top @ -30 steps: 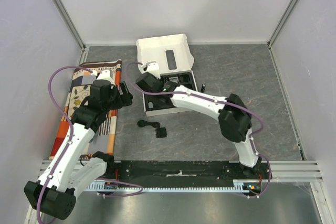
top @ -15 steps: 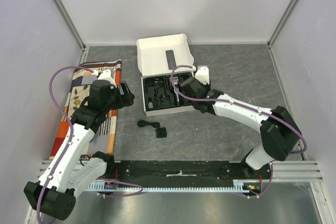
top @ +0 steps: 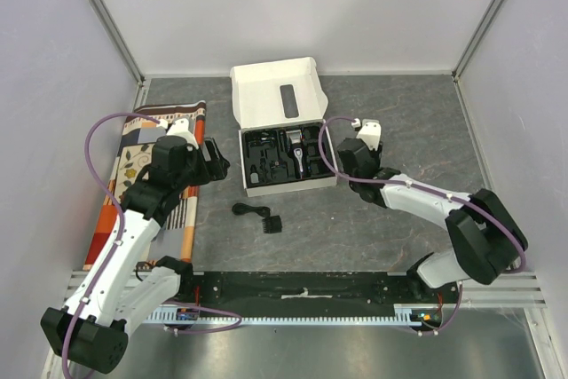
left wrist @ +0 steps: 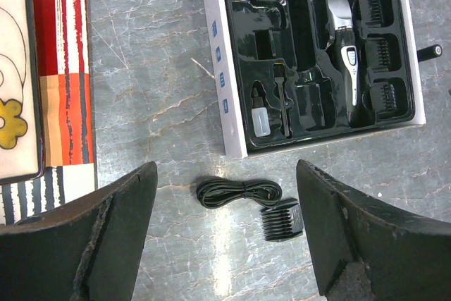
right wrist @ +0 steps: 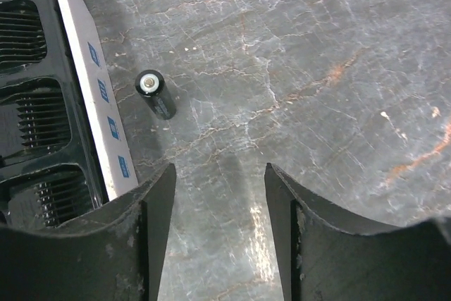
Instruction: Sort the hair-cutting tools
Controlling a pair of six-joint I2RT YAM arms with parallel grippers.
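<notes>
Swinging away from the box [top: 266, 99], the right arm has left the tray it was reaching into a second ago and now sits off the box's right side. The clipper [top: 299, 150] lies in the tray with its blade head toward the raised lid. The left arm has hardly shifted.

The right gripper [right wrist: 220, 170] is wide open and holds nothing; only bare table shows between its fingers. A small dark battery [right wrist: 156, 94] sits ahead of it and off to the left of the gap, just beside the box's outer right wall but not touching it. Its round end faces the wrist camera, so it looks to be standing upright, though I cannot be sure. The right arm is clearly the nearer one. By my reading, the next move depends on this offset: the gap has to shift left, toward the box, until the battery is between the fingers, and there is little room on the wall side.

The left gripper [left wrist: 225, 167] is also spread wide and empty, hovering over the table to the left of the box. Below it the coiled cable [left wrist: 236, 192] lies with its long axis running left to right, and the comb guard [left wrist: 282, 221] sits just beside its right end. Both are outside the tray, on the left arm's side.
</notes>
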